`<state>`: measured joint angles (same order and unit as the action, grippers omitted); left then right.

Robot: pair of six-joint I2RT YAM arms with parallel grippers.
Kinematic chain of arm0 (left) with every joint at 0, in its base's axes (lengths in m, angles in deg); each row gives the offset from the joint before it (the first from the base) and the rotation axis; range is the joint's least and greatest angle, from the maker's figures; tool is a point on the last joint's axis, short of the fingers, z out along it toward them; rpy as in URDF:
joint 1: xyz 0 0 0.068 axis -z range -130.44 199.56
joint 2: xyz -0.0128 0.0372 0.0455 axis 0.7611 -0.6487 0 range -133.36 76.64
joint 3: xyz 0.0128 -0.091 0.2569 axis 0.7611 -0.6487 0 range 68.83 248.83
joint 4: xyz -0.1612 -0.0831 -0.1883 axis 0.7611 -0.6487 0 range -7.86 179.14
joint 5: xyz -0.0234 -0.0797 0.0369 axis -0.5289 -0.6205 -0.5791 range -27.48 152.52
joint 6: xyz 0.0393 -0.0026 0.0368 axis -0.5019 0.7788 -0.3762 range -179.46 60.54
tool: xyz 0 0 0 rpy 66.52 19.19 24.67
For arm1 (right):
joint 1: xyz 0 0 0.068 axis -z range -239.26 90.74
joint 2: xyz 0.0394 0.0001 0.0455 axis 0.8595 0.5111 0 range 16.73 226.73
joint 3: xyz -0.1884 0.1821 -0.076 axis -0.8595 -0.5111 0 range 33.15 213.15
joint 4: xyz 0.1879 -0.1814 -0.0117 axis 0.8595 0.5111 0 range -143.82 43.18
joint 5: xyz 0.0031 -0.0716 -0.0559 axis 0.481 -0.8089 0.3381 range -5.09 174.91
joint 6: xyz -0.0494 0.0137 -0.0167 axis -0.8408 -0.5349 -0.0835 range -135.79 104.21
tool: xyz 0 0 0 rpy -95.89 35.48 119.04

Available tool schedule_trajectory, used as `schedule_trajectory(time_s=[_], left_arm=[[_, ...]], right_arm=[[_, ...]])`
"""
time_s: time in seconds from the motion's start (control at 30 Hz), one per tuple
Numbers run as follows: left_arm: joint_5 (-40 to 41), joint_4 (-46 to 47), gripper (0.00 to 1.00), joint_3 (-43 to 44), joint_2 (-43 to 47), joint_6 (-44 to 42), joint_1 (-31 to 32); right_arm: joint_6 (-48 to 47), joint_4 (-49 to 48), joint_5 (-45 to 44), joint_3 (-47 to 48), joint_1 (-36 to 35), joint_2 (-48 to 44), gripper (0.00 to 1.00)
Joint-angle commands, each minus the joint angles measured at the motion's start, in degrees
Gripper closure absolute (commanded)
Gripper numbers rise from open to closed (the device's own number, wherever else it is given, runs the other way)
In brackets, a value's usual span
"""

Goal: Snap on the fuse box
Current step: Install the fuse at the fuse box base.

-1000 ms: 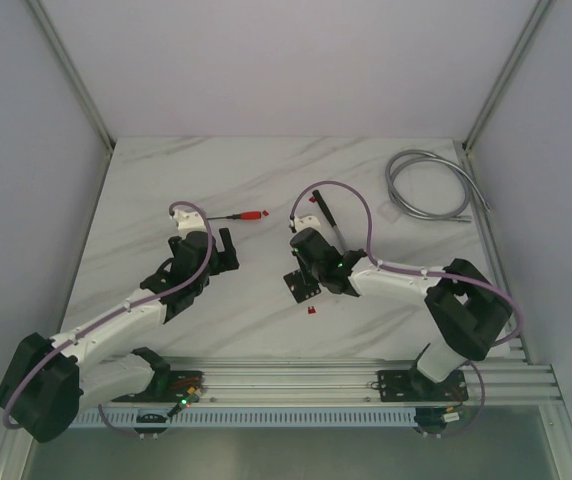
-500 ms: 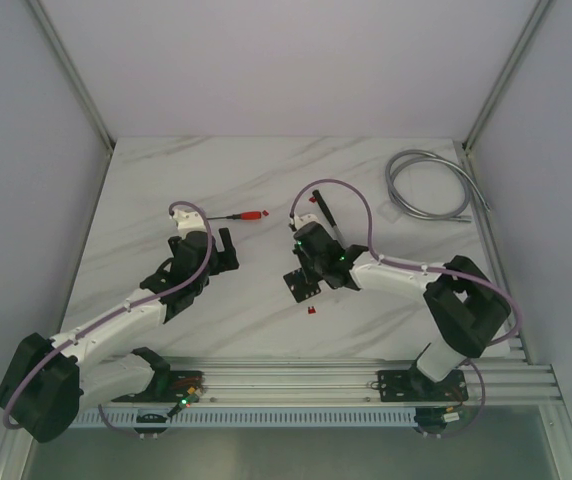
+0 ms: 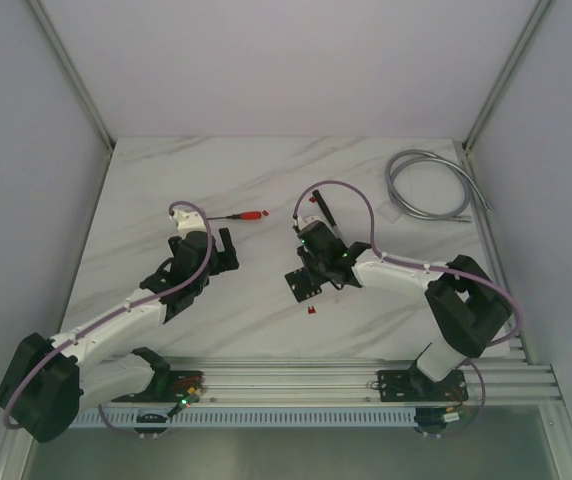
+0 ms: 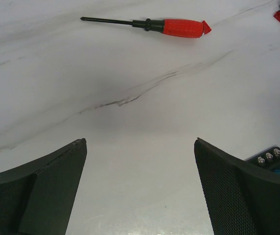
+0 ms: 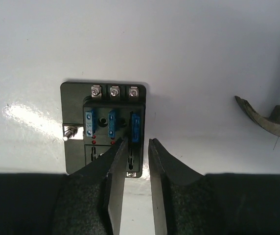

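Observation:
The fuse box (image 3: 303,284) lies flat on the marble table, a small black block holding blue fuses (image 5: 135,128) and a row of screws along its far edge. My right gripper (image 5: 139,142) hovers over the box's near right corner. Its jaws stand a narrow gap apart with nothing between them, and one blue fuse sits in its slot just beyond the tips. From above, the right gripper (image 3: 310,267) points down at the box. My left gripper (image 4: 140,142) is wide open and empty over bare table to the left (image 3: 228,250); a corner of the fuse box (image 4: 276,160) shows at its right finger.
A red-handled screwdriver (image 3: 246,215) lies beyond the left gripper. A tiny red fuse (image 3: 311,311) sits just in front of the box. A black-handled tool (image 3: 328,219) with a curved claw (image 5: 265,117) lies to the right of the box. A coiled grey cable (image 3: 431,185) rests at back right.
The right gripper's jaws have parted slightly and the wrist has drawn back a little from the box. The left arm has not moved.

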<state>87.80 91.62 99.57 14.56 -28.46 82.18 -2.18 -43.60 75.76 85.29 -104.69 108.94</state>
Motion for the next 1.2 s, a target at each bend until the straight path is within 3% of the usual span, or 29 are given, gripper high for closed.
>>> schedule_trajectory(time_s=[0.0, 0.23, 0.63, 1.17], left_arm=[[-0.6, -0.4, 0.0, -0.5, 0.4, 0.0, -0.3], [-0.8, -0.4, 0.0, -0.4, 0.5, -0.1, -0.3], [-1.1, -0.4, 0.0, -0.5, 0.7, -0.2, -0.3], [-1.3, -0.4, 0.0, -0.4, 0.5, -0.2, -0.3]], right_arm=[[-0.4, 1.7, 1.5, 2.5, 0.1, -1.8, 0.68], [-0.3, 1.7, 1.4, 3.6, 0.0, -3.5, 0.62], [1.2, 2.3, 1.5, 5.6, 1.4, -0.3, 0.73], [1.4, 3.3, 1.3, 7.4, 1.4, 2.9, 0.75]])
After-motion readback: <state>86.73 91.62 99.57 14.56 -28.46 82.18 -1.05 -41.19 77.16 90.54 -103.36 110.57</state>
